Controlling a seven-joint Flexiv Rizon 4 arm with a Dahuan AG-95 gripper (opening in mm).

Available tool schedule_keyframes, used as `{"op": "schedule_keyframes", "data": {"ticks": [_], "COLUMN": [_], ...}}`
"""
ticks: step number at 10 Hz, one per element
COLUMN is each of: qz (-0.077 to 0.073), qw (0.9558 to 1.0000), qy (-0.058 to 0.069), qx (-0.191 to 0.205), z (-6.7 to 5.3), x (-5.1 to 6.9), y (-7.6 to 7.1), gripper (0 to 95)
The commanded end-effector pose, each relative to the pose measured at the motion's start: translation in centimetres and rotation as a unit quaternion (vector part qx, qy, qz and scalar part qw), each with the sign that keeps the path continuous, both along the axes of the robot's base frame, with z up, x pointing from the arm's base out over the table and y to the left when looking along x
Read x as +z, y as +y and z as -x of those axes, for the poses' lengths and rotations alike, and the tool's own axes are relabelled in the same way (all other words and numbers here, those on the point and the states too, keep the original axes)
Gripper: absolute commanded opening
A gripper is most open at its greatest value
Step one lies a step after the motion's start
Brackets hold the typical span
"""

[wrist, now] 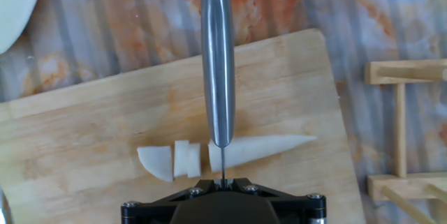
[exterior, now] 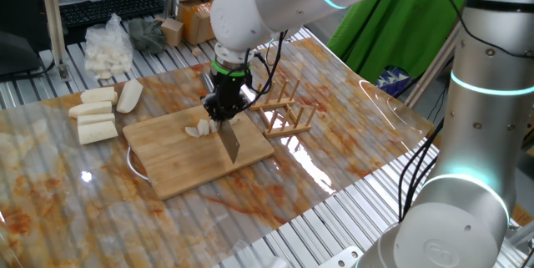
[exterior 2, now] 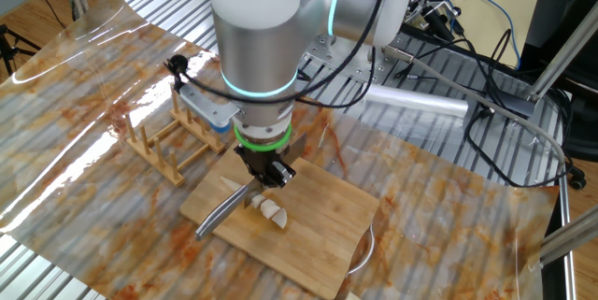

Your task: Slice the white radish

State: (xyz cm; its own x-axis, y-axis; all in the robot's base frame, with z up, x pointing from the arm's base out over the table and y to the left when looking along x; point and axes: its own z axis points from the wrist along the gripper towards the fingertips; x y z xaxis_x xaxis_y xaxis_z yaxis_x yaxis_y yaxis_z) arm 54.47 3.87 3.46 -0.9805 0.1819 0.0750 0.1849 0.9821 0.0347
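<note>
From the fixed camera on my side, far left at the back I see a clear bag of white pieces (exterior: 108, 44), and just in front of it four thick white chunks (exterior: 98, 111) lying on the marbled sheet (exterior: 50, 168) that covers the table. Moving right, the wooden cutting board (exterior: 179, 168) sits near the middle, with a thin metal ring (exterior: 133, 166) peeking out from under its left edge.

On the board lies the white radish (exterior: 198, 129), and my hand camera shows it best: two or three slices (wrist: 171, 160) stand at the left, cut off its thick end, and the tapered remainder (wrist: 262, 148) points right, its tip well inside the board's edge. The knife (wrist: 218, 63) stands edge-down across the radish, a slice's width into the uncut piece.

The gripper (exterior: 224, 108) points straight down over that spot, its fingers pinched tight on the top of the knife blade, so the handle sticks out towards the board's far edge.

To the right of the board, just beside it, stands a small wooden rack (exterior: 286, 111) with upright pegs. Farther right the sheet curls up at its edge.
</note>
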Motion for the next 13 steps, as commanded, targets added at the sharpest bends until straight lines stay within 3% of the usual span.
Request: {"op": "schedule_keyframes", "data": {"ticks": [1, 3, 9, 13], "qz": [0.002, -0.002, 0.007, 0.013], "qw": [1.0000, 1.0000, 1.0000, 0.9999], "qy": [-0.001, -0.001, 0.002, 0.006], "qx": [0.000, -0.005, -0.004, -0.005], "z": [0.0, 0.1, 0.2, 0.9], "x": [-0.2, -0.3, 0.7, 2.3], "y": [0.2, 0.2, 0.5, 0.5], "gripper": [0.0, 0.0, 0.0, 0.0]}}
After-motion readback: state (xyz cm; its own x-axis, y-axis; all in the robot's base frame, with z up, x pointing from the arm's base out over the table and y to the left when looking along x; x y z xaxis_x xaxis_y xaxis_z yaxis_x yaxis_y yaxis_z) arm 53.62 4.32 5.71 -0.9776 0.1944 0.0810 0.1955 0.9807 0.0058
